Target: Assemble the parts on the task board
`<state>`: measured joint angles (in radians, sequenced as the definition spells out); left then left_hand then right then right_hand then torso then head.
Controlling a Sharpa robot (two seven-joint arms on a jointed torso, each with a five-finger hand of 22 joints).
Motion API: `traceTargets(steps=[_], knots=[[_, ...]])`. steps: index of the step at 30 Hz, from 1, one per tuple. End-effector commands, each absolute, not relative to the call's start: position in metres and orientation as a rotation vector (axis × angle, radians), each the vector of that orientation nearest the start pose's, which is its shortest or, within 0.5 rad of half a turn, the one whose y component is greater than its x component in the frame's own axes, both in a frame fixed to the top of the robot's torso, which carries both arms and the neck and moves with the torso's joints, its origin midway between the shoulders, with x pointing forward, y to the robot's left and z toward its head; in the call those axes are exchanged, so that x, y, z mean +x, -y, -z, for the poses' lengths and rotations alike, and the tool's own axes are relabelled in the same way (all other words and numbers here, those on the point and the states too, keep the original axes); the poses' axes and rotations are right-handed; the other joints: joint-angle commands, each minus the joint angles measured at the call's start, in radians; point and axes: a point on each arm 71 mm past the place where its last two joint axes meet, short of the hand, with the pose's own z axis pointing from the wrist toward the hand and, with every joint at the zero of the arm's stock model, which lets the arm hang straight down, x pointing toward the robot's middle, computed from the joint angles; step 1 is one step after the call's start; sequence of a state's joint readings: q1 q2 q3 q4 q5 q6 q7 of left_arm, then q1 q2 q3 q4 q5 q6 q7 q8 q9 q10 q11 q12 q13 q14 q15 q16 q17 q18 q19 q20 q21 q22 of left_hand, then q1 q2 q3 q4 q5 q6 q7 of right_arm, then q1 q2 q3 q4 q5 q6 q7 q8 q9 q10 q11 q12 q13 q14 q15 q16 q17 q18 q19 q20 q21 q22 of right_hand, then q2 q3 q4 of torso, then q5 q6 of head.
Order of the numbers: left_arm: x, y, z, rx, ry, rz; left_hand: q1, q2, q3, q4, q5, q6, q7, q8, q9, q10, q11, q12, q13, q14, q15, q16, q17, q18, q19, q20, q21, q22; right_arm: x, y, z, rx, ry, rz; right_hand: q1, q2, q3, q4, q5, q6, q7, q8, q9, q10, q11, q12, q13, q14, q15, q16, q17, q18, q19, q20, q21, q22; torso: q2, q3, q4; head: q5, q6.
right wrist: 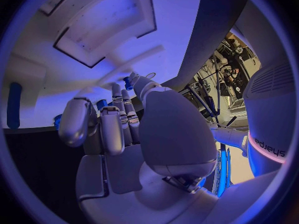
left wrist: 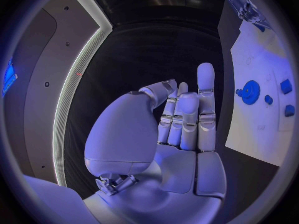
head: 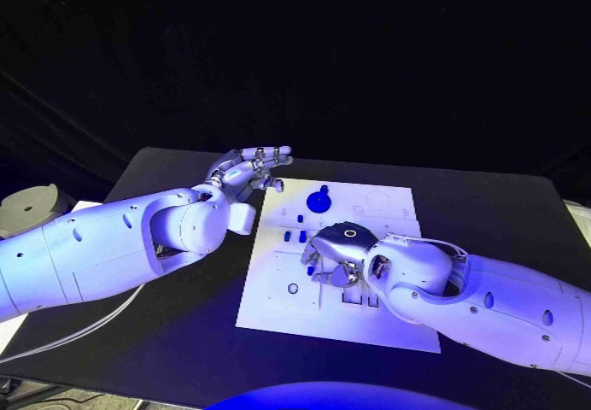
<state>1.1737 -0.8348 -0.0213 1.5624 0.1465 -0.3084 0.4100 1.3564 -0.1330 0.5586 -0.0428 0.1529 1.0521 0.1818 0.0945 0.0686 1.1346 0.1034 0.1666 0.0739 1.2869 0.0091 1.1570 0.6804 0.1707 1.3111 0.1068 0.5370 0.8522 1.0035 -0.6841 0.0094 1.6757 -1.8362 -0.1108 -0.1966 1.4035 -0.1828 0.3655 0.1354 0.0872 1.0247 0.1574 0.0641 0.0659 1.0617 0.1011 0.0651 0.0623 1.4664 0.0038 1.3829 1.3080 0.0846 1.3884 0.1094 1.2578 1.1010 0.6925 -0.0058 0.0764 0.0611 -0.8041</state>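
Two hands over black table [head: 493, 205]: left hand [head: 250, 171] empty, fingers apart; right hand [head: 339, 252] grip unclear, on task board [head: 382, 205].

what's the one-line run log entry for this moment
left hand: open, off the task board edge | right hand: over board middle, grip unclear | blue gear: on board, untouched

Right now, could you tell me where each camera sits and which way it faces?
Head view: from the robot's head, looking down at the task board on the black table; both white arms show.
Left wrist view: behind the left robot hand, held beside the board, fingers apart.
Right wrist view: behind the right robot hand, close over the board.
Head and left wrist views share the blue gear.
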Motion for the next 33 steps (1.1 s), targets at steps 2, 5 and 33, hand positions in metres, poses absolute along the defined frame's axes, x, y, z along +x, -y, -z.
traceTargets(steps=[2, 5, 33], knots=[[0.481, -0.195, 0.183, -1.291, -1.384, 1.651, -0.003, 0.009, -0.009, -0.002, 0.001, -0.004, 0.001, -0.001, -0.001, -0.008, 0.002, 0.007, -0.001, -0.008, 0.004, 0.0, -0.006, 0.01, -0.007, -0.002, -0.006, -0.002, 0.405, 0.08, 0.239, -0.581, -1.722, -0.695, -0.003, 0.001, -0.015, -0.002, 0.01, -0.003, 0.0, 0.0, 0.002, -0.011, 0.002, 0.011, 0.002, 0.051, 0.01, -0.012, 0.005, 0.018, -0.01, 0.001, -0.013, -0.017, 0.001, 0.0012, -0.0002, -0.003, 0.004], [0.481, -0.195, 0.183, -1.292, -1.386, 1.651, -0.004, 0.008, -0.01, -0.002, 0.001, -0.005, 0.001, -0.001, -0.001, -0.009, 0.002, 0.007, -0.001, -0.009, 0.004, 0.0, -0.007, 0.01, -0.007, -0.002, -0.006, -0.002, 0.404, 0.081, 0.237, -0.568, -1.694, -0.708, 0.003, 0.012, -0.017, -0.004, 0.02, 0.006, -0.001, 0.003, 0.004, 0.001, 0.0, 0.024, 0.004, 0.052, 0.008, -0.013, 0.002, 0.017, -0.005, 0.001, -0.01, -0.011, 0.0, 0.0012, 0.0, -0.004, 0.004], [0.48, -0.197, 0.183, -1.293, -1.394, 1.656, -0.004, 0.008, -0.011, -0.003, 0.0, -0.006, 0.001, -0.001, -0.001, -0.01, 0.003, 0.008, -0.001, -0.01, 0.004, 0.0, -0.009, 0.01, -0.008, -0.001, -0.007, -0.002, 0.428, 0.185, 0.192, -0.429, -1.697, -0.492, 0.002, -0.011, -0.054, -0.003, 0.01, 0.011, -0.025, -0.003, 0.001, -0.014, -0.019, 0.025, -0.001, 0.051, -0.006, -0.033, -0.027, 0.016, 0.007, -0.007, -0.014, -0.015, 0.0, -0.0005, -0.0038, -0.057, 0.029]])
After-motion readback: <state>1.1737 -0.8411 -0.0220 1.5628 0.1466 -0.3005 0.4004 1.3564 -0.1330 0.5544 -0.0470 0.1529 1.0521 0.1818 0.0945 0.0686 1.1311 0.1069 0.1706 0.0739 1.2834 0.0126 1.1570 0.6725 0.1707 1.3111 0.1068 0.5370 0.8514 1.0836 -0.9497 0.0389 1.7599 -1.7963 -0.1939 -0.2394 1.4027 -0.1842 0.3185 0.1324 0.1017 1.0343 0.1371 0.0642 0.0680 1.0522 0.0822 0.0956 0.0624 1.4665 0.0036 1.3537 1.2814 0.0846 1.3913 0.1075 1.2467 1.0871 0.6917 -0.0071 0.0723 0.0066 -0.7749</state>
